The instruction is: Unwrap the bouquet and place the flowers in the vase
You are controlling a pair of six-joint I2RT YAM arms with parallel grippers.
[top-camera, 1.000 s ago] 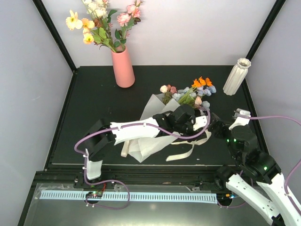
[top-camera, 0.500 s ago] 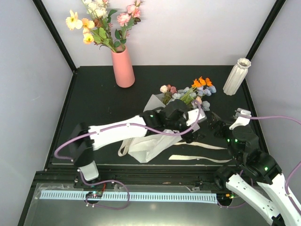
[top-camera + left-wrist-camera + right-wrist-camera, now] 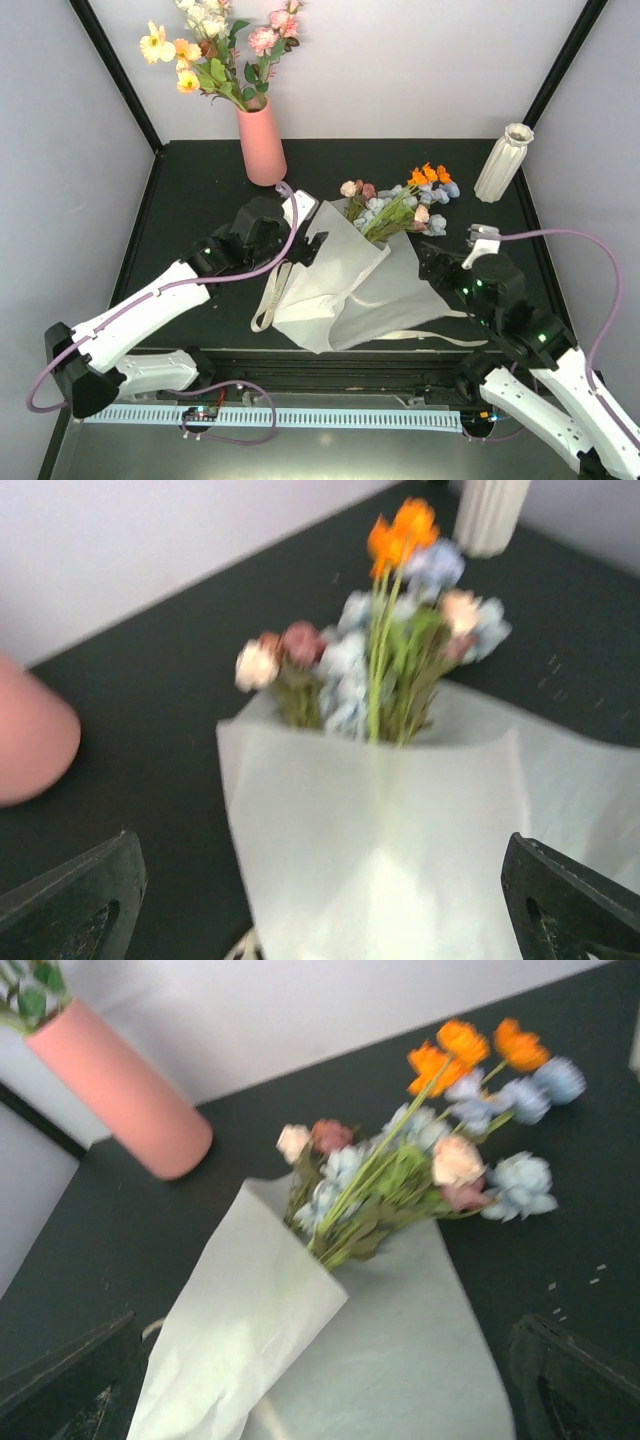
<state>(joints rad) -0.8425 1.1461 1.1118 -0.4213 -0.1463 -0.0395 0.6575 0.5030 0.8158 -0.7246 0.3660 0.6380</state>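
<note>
The bouquet (image 3: 385,215) lies in the middle of the table, its orange, blue, pink and cream flowers (image 3: 385,655) pointing toward the back right. The white paper (image 3: 345,285) has its right flap spread flat (image 3: 420,1350), while the left flap still covers the stems. My left gripper (image 3: 305,245) hovers at the paper's left edge, open and empty, and the paper fills the space between its fingers (image 3: 70,905). On the paper's right side, my right gripper (image 3: 433,268) is open with nothing held. The white ribbed vase (image 3: 503,162) stands upright at the back right.
A salmon-pink vase (image 3: 262,145) with yellow, pink and white flowers stands at the back left, close behind my left wrist. Loose cream ribbon (image 3: 268,300) loops by the paper's left side, and a strip (image 3: 440,338) trails near the front edge. Walls close in on three sides.
My left gripper has opened and swung back left from above the bouquet's middle to its left edge. The ribbon has dropped loose, the paper's right flap has fallen open, and the right arm has shifted slightly left.
</note>
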